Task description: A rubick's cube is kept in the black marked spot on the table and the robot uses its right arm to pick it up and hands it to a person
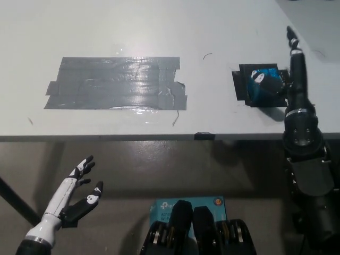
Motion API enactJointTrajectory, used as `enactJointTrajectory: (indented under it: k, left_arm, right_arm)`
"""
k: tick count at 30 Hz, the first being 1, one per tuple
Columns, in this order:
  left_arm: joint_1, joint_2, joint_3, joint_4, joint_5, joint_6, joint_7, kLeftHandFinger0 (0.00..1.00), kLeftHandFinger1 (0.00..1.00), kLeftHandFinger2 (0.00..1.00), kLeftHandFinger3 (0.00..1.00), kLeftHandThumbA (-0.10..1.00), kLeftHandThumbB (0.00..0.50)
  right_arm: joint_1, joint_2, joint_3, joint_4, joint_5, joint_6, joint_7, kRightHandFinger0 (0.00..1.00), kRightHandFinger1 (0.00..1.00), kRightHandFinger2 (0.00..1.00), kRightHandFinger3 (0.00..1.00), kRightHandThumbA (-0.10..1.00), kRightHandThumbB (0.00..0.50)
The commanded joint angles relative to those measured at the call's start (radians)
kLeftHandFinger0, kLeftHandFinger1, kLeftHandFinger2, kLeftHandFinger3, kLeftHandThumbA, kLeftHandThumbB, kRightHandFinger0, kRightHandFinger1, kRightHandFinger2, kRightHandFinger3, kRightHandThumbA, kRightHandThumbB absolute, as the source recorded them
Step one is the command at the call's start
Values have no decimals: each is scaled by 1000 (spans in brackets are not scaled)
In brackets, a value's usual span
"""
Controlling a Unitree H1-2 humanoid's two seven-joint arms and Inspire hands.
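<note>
**Black hand over the blue cube on its marked spot**

At the right end of the pale grey table, a small blue-faced puzzle cube sits inside a square patch of black tape, close to the table's front edge. The robot's black right hand reaches in from the lower right and is held open above the cube. One dark finger with a pale tip curls over the cube's top, while another long finger points straight up past the patch, clear of the cube. The cube rests on the tape; the hand has not closed on it. The thick black forearm below crosses the table edge.

Further left on the tabletop a broad patch of shiny grey duct tape, laid in overlapping strips, catches the light. A short black tab sticks to the front edge of the table.

Below the table, at the lower left, the white left hand rests in the air, palm turned up, fingers spread and holding nothing. A teal box with white lettering lies on the floor beneath.
</note>
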Motion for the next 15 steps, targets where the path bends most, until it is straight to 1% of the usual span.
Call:
enactJointTrajectory:
  k: [1,2,4,7,8,11,15]
  left_arm:
    - [-20,11,8,-14,5,-31,-11,916,1000,1000,1000,524,74]
    - [-20,11,8,-12,5,-36,-11,916,1000,1000,1000,524,73]
    - [-21,10,8,-8,3,-41,-11,915,1000,1000,1000,526,73]
    - [-19,9,8,-17,4,-35,-10,910,1000,1000,1000,519,70]
    - [-17,9,9,-21,2,-29,-12,909,1000,1000,1000,515,70]
    - [-18,9,10,-17,2,-34,-11,902,1000,1000,1000,511,71]
    - [-23,11,12,-15,-2,-34,-13,902,1000,1000,1000,515,73]
  right_arm:
    - [-81,-16,-11,86,44,-50,-33,1000,1000,1000,1000,899,428]
    - [-83,-17,-13,96,51,-54,-31,1000,1000,1000,1000,896,428]
    - [-93,-19,-20,143,72,-68,-27,1000,1000,1000,1000,887,451]
    - [-91,-16,-21,163,84,-71,-25,1000,1000,1000,1000,885,455]
    - [-87,-12,-18,166,82,-71,-27,1000,1000,1000,1000,903,474]
    - [-84,-6,-13,188,84,-84,-34,1000,1000,1000,1000,901,467]
    - [-91,-2,-19,204,102,-81,-31,1000,1000,1000,1000,908,474]
